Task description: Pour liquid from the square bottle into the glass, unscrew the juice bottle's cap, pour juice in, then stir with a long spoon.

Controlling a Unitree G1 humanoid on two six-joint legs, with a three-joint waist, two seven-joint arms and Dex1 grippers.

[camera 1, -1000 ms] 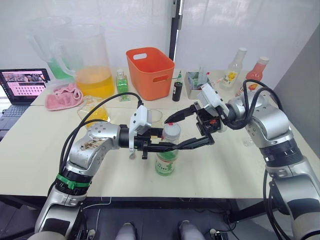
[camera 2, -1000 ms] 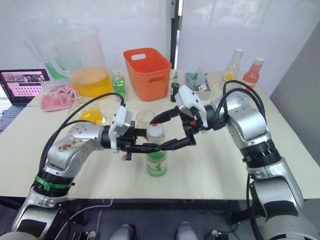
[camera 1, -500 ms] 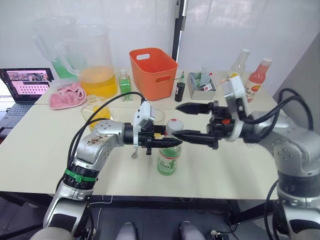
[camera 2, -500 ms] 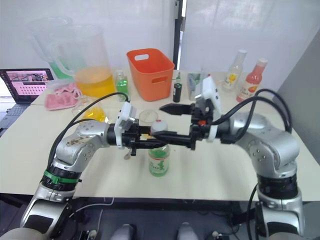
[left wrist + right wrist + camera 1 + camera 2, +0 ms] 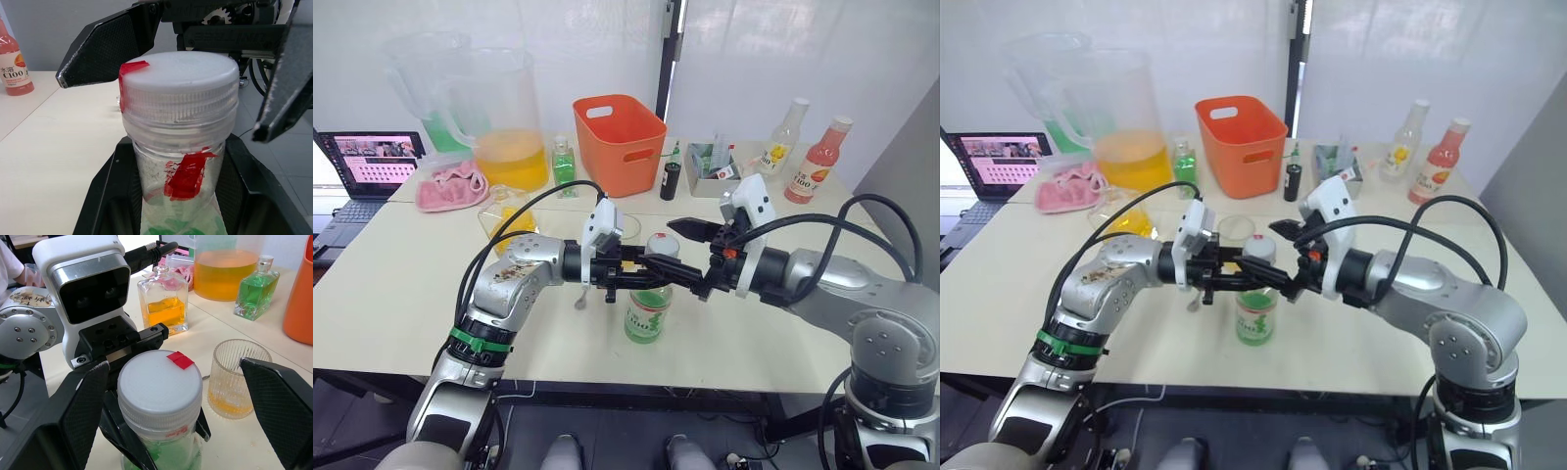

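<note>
Right fingers (image 5: 88, 396) newly astride cap (image 5: 160, 382)

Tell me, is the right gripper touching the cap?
Apart. The right wrist view shows the right gripper open, with gaps between both fingers and the cap.

Orange bin (image 5: 619, 141) — pink cloth (image 5: 451, 185)

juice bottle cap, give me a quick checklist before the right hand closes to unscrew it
1. Juice bottle upright on the table: ok.
2. Left hand shut around the bottle's neck to brace it: ok.
3. Cap on and unobstructed: ok.
4. Right hand open, one finger on either side of the cap: ok.
5. Fingers level with the cap's ribbed side: cannot tell.
6. Glass standing apart from the bottle, some yellow liquid in it: ok.
</note>
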